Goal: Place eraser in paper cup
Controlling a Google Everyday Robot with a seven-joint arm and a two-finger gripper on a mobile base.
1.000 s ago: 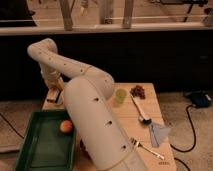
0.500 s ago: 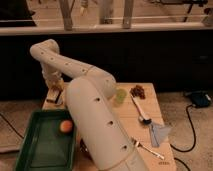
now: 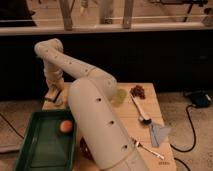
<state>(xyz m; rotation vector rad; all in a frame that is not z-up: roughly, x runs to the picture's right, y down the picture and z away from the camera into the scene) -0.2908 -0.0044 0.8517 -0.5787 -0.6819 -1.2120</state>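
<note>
A green tray (image 3: 29, 150) sits left on the wooden table (image 3: 152, 102), an orange ball (image 3: 65, 126) inside. A light green cup (image 3: 119, 96) stands near a dark red bunch (image 3: 137, 91). A spoon (image 3: 141, 112), blue-grey cloth (image 3: 159, 133) and fork (image 3: 148, 150) lie right. The gripper (image 3: 54, 95) is at the far left corner.

Dark wall (image 3: 165, 55), speckled floor (image 3: 15, 107), window frames (image 3: 127, 15) above.

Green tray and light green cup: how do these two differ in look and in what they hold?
The green tray is dark, rectangular and large; the light green cup is pale, round and small. The green tray holds an orange round thing; what the light green cup holds cannot be seen. Both are green. The gripper is at the far left corner of the table.
</note>
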